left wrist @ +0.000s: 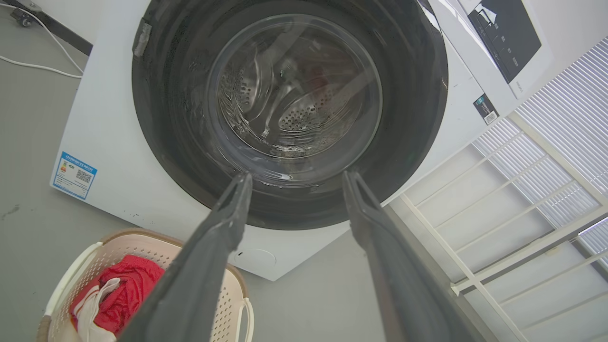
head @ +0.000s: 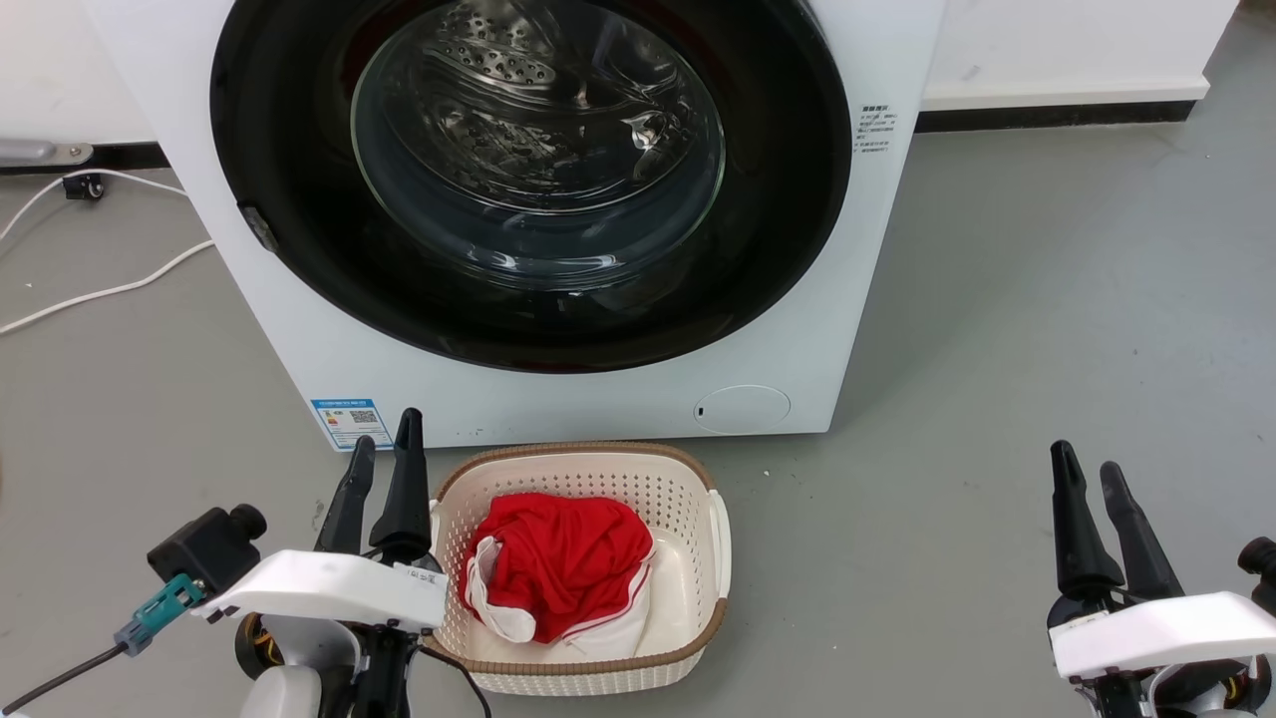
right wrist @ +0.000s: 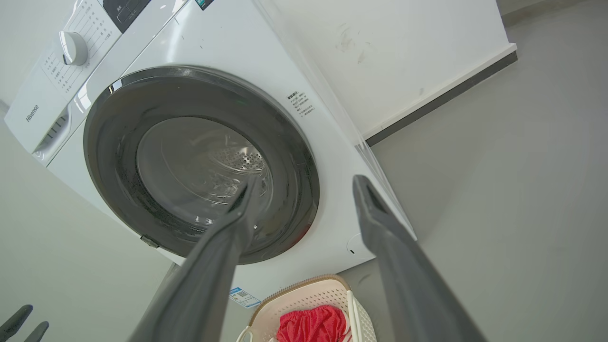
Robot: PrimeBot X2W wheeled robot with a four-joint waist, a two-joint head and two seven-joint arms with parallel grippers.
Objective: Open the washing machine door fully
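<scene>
Two tools stand low before the machine (head: 558, 404), and both are released. The left tool (head: 385, 431) and the right tool (head: 1087, 459) each have their two dark fingers spread apart, grasping nothing and touching nothing.

One door (head: 533, 160) is there, round and glossy black, with a clear glass bowl in its middle. It is closed, lying flat against the white front of the machine, and it takes nearly the whole width of that front. Through the glass the steel drum (head: 493, 65) is visible. On the door's left edge sits one small grey piece (head: 257, 227).

One basket (head: 568, 449), cream with a brown rim, stands on the grey floor (head: 997, 349) just in front of the machine, under the door's lower edge. It stands between the left tool and the right tool, just beside that tool, and well apart from the right tool. In it lies one red cloth (head: 558, 563) with white trim.

On the machine front I count one blue label (head: 349, 421) at the lower left and one round cover (head: 742, 409) at the lower right. Two strands of white cable (head: 100, 294) lie on the floor, left of the machine. In the right wrist view one white knob (right wrist: 73, 47) shows on the panel above the door. In the left wrist view one white barred frame (left wrist: 498, 213) stands near the machine's side.
</scene>
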